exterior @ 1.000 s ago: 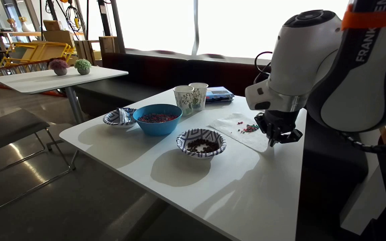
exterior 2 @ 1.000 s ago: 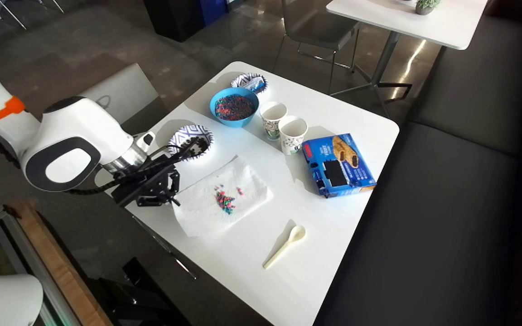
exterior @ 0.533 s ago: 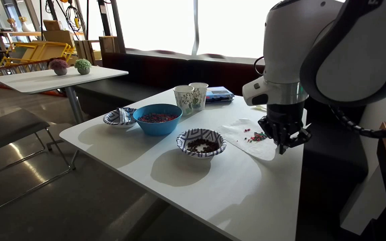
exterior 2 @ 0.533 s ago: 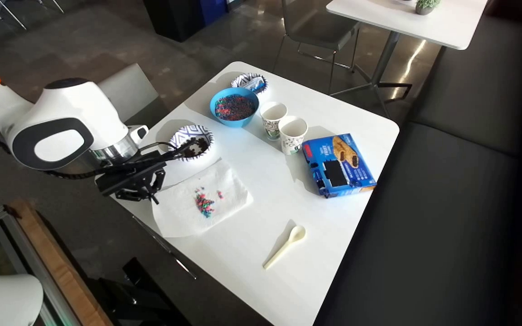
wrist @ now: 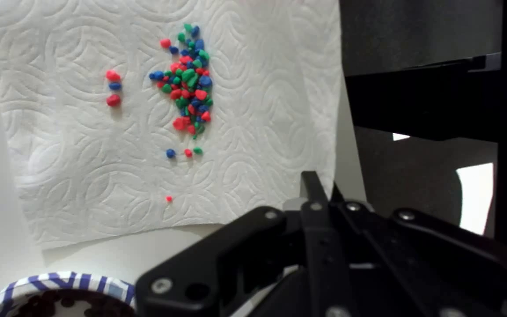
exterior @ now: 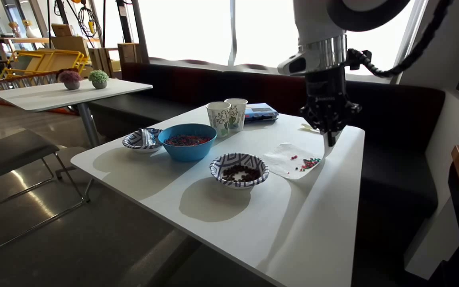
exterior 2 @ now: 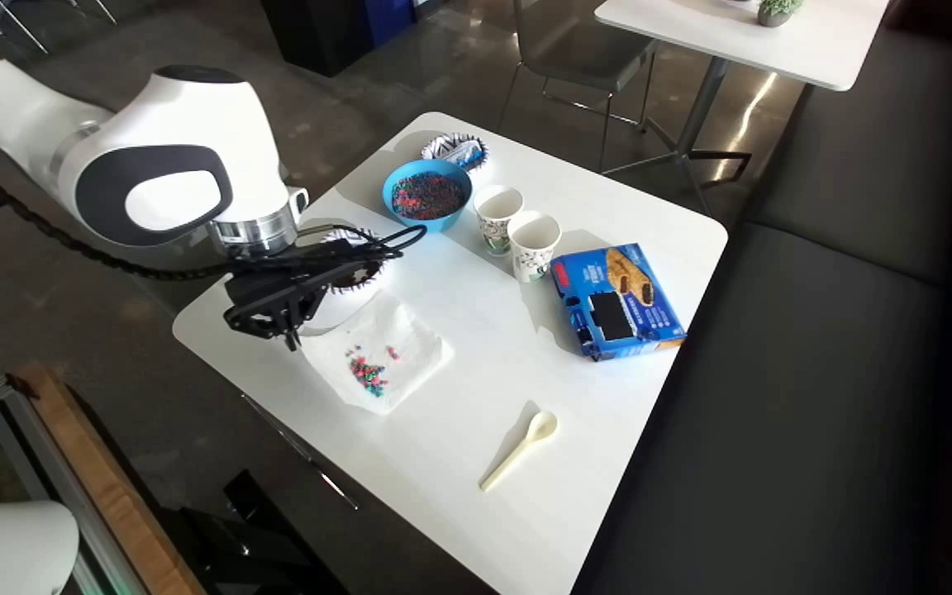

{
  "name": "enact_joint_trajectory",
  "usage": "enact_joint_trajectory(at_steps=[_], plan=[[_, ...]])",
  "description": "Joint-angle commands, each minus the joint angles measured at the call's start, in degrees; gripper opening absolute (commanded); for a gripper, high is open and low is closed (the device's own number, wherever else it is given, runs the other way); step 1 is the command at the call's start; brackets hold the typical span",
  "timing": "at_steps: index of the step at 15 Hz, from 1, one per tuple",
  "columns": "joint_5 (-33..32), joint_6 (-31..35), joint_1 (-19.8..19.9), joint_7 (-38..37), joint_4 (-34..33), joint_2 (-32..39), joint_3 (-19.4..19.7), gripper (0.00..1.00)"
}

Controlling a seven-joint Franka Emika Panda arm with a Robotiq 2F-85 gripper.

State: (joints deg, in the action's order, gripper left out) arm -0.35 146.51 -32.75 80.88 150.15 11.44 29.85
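Sheet raised by one edge beneath a loose load. Your gripper (wrist: pixel 324 187) is closed, its fingers pinching the white paper towel (wrist: pixel 262 105) near one corner. That edge rises to the fingertips, while most of the sheet appears to rest on the table (exterior: pixel 313 235), just beside the patterned bowl (exterior: pixel 221 164) of dark pieces (exterior: pixel 230 175). Red, green and blue pieces (wrist: pixel 189 83) lie clustered near the sheet's middle, with a few strays around them. Principal hazard, as judged here: spillage. The sheet has no lip, so a steep or quick lift at your single point of hold would probably roll the pieces over an unsupported side. The narrow pinch is a second weakness; paper may tear or slip if you pull hard. Sweeping toward the patterned bowl could also nudge it, given the small gap.
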Motion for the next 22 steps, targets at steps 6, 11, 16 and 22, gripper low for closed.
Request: enact_joint_trajectory(at_steps=[6, 11, 16, 22], plan=[[6.5, -8.0, 31.6, 22.0, -13.9, 9.6, -25.7, 0.00], [0.6, -4.9, 36.9, 19.6, -21.0, 19.6, -28.1, 0.00], [-5.2, -2.2, 38.2, 19.3, -26.1, 24.8, -29.4, 0.00], [-7.2, 1.2, 39.0, 20.8, -28.5, 26.5, -32.2, 0.00]])
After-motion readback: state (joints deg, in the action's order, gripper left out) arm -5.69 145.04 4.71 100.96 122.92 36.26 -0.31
